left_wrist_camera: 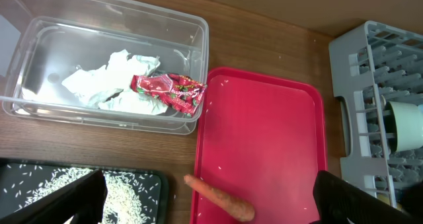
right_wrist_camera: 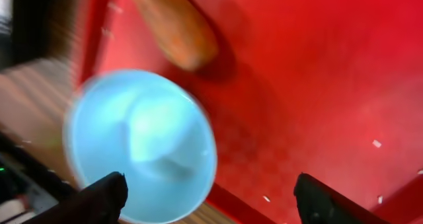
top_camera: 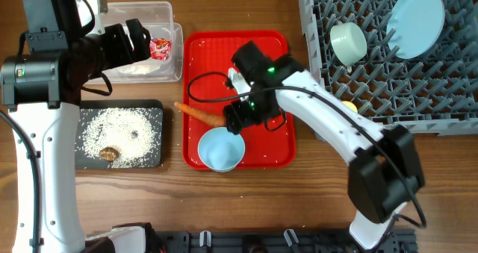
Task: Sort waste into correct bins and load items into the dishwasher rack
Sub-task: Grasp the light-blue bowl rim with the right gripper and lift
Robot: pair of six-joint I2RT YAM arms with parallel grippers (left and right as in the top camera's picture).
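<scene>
Wooden counter (top_camera: 246,208) with bins, red tray (top_camera: 276,59) and rack (top_camera: 388,89).
Far-left corner: clear tub (top_camera: 168,7) holds tissue (left_wrist_camera: 109,78) and wrapper (left_wrist_camera: 168,90), with the left gripper (top_camera: 142,40) wide apart and empty above. Left edge: black tray (top_camera: 82,162) of rice (top_camera: 119,130). Centre: carrot (top_camera: 198,113) and light blue bowl (top_camera: 221,150) lie under the right gripper (right_wrist_camera: 211,201), spread and empty. Far-right corner: the rack carries a green bowl (top_camera: 348,42) and plate (top_camera: 415,20).

everything rests on a wooden table (top_camera: 314,201) — warm brown boards with a fine grain running left to right. a black rail (top_camera: 246,242) lines its near edge. light is even and soft, casting only faint, short shadows on the wood.
</scene>
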